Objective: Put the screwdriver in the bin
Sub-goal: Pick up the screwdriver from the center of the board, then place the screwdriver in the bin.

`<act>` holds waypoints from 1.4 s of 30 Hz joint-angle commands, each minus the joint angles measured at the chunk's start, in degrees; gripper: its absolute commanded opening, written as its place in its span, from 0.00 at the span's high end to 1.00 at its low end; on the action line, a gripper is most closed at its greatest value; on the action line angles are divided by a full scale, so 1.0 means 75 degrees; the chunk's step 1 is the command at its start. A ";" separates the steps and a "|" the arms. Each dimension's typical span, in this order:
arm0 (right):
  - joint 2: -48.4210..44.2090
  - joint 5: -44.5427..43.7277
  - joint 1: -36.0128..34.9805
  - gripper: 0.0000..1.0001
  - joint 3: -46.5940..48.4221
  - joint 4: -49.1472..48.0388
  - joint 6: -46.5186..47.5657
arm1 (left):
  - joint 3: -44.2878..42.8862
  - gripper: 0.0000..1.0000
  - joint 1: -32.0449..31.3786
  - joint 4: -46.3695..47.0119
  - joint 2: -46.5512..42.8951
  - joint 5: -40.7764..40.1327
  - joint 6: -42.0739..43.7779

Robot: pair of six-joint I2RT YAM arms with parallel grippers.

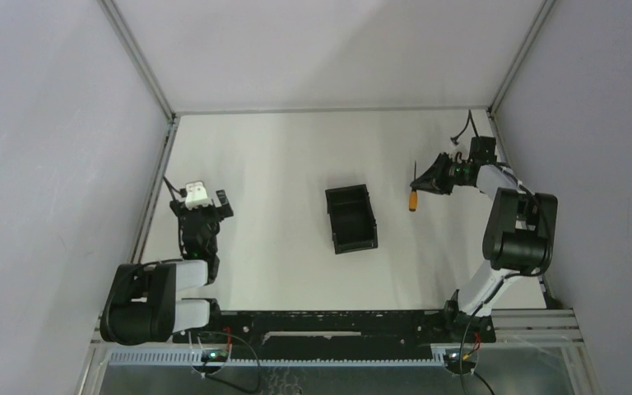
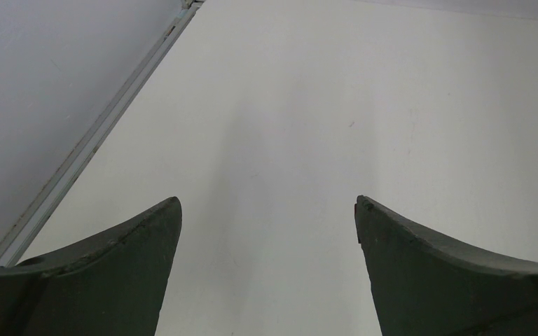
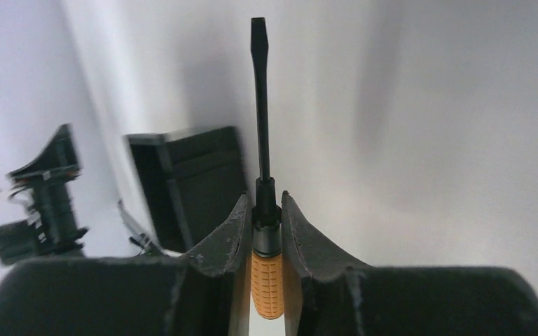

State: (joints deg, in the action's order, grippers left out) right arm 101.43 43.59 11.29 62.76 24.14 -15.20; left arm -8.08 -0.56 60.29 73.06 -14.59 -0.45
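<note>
The screwdriver [image 1: 412, 197], with an orange handle and a thin black shaft, is clamped between my right gripper's [image 1: 429, 183] jaws, to the right of the bin [image 1: 351, 218]. In the right wrist view the fingers [image 3: 232, 231] press on the black collar above the handle, and the screwdriver's shaft [image 3: 260, 105] sticks out ahead of them. The black open-top bin [image 3: 192, 183] shows behind and to the left and holds nothing. My left gripper [image 1: 203, 206] is open and empty at the far left of the table, its fingers [image 2: 133, 245] wide apart over bare surface.
White enclosure walls close in the table on the left, back and right, with metal rails [image 1: 155, 193] along the table edges. The left arm [image 3: 42, 196] shows in the right wrist view beyond the bin.
</note>
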 commanded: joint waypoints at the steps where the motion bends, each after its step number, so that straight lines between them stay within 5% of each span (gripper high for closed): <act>1: -0.0985 0.1645 -0.0122 0.94 0.0093 -0.1094 -0.0898 | -0.0324 0.02 0.0051 0.0183 -0.0120 0.0076 0.0110; 9: -0.2533 0.0861 -0.1014 0.94 0.0201 -0.1168 -0.1333 | -0.0321 0.02 0.0051 0.0183 -0.0119 0.0073 0.0115; 19: -0.3700 -0.2198 -0.3554 0.93 0.0528 -0.0540 0.0104 | -0.0325 0.02 0.0051 0.0183 -0.0120 0.0082 0.0108; 27: -0.3383 -0.4006 -0.5215 0.93 0.0527 -0.0371 0.1749 | -0.0329 0.02 0.0051 0.0179 -0.0110 0.0076 0.0109; 42: -0.1499 -0.5172 -0.6075 0.94 0.0532 -0.0436 0.2741 | -0.0332 0.02 0.0051 0.0183 -0.0118 0.0082 0.0114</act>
State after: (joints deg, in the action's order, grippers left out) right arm 87.57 7.97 -33.10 65.21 21.63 2.50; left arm -8.08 -0.56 60.29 73.06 -14.59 -0.43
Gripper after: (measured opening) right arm 0.225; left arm 0.983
